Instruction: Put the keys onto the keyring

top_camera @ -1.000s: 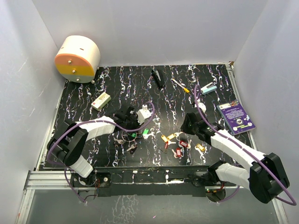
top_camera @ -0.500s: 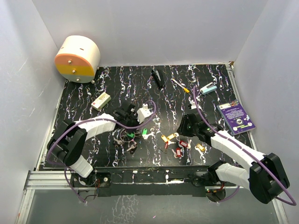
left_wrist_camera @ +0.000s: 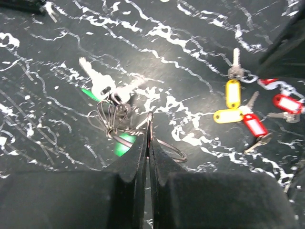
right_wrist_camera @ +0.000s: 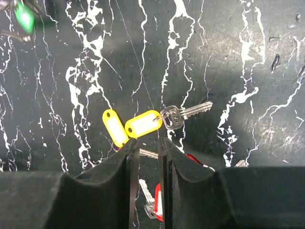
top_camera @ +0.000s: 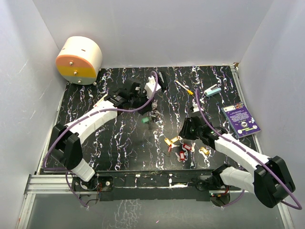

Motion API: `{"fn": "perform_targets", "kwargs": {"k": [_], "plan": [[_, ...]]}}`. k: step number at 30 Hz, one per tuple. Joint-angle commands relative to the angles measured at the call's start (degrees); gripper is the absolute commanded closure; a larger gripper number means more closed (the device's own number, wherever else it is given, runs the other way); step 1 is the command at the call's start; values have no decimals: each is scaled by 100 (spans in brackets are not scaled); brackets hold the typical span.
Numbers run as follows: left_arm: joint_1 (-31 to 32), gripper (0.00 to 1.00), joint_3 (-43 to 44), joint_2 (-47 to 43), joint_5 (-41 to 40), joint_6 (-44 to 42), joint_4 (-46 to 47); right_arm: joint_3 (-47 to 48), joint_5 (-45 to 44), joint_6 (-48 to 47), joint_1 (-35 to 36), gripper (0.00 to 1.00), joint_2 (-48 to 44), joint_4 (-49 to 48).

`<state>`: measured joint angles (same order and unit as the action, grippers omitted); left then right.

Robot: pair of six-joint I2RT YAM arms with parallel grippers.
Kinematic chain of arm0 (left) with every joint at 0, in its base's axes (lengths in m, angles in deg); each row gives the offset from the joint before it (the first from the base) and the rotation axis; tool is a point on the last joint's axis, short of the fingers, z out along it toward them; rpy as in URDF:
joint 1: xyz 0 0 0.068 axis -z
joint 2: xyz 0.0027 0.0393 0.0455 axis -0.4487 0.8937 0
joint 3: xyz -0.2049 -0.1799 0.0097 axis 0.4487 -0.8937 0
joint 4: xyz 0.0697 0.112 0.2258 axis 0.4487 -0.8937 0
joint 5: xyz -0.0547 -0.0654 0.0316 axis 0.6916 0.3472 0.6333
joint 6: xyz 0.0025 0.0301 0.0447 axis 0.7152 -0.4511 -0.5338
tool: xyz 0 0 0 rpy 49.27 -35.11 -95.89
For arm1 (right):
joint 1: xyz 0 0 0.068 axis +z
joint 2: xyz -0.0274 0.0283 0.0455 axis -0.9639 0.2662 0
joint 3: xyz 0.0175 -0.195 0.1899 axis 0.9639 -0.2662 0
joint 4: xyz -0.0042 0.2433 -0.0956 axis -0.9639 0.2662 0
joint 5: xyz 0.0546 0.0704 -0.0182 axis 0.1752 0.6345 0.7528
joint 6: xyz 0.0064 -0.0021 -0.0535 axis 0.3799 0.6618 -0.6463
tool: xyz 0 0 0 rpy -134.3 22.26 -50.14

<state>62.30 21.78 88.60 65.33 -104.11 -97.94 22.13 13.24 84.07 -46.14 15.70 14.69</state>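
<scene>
Left jaws are closed on the keyring (left_wrist_camera: 167,149), its green-headed keys dangling mid-bench (top_camera: 95,143). Right jaws are slightly parted and empty, directly over the keys (right_wrist_camera: 143,125). I find the screwdriver (top_camera: 183,87) and purple card (top_camera: 241,120) only in the top view.

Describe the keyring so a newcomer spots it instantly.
On the black marbled table, find the left gripper above the middle. Pinched between its shut fingers is the keyring: a thin silver wire loop carrying green tags, unlike the loose yellow- and red-tagged keys.
</scene>
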Motion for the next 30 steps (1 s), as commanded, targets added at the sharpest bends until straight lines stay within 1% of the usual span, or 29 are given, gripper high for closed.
{"fn": "perform_targets", "kwargs": {"k": [1, 3, 7, 13, 18, 24, 27, 30], "plan": [[-12, 100, 272, -285, 743, 612, 45, 165, -125, 51, -12, 74, 241, -402], [-9, 100, 311, -260, 763, 691, 145, 306, -16, 205, -12, 74, 452, -255], [-24, 100, 343, -360, 659, 582, 60, 490, 29, 446, -12, 72, 798, 2], [-314, 100, 17, -652, 860, 720, 225, 567, 213, 755, -12, 71, 1092, -88], [-441, 100, -85, -788, 976, 788, 312, 817, 20, 810, -15, 69, 1316, -13], [-451, 100, -124, -847, 980, 739, 321, 1173, -49, 751, -13, 69, 1812, 181], [-458, 100, -109, -865, 971, 746, 312, 1293, -55, 703, -6, 70, 1991, 408], [-461, 100, -77, -843, 971, 725, 306, 1350, -149, 714, 26, 73, 1869, 613]]}}
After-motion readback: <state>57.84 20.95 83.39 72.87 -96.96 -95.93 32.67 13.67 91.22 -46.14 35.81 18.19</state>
